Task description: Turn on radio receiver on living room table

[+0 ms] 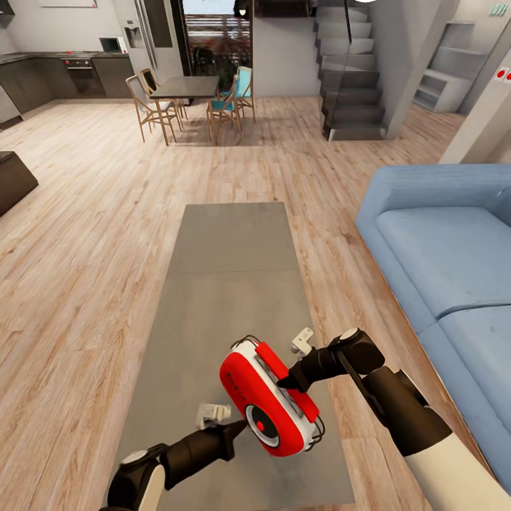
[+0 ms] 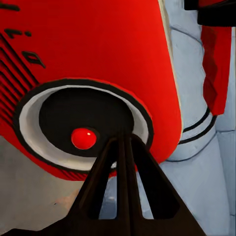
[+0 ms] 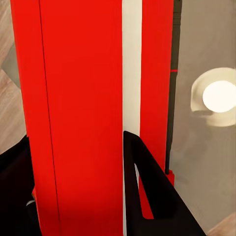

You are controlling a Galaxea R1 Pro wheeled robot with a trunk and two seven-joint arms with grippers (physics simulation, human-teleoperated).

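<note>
Wood floor [image 1: 92,234], blue sofa [image 1: 447,241], staircase [image 1: 351,78]

i see the radio receiver [image 1: 273,397] over the near end of the table [image 1: 227,270], between my left gripper [image 1: 238,428] at 7 o'clock and right gripper [image 1: 287,382] at 2. sofa [image 1: 447,248] lies at 3, dining table [image 1: 184,87] far at 12.

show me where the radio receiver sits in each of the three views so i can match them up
Head view: the radio receiver is low and centre, over the near end of the table, between both arms.
Left wrist view: its red face and round dial sit just beyond the left end effector.
Right wrist view: a tall red and white slab between the right end effector's fingers.
Shared landmark: the grey tabletop.
</note>
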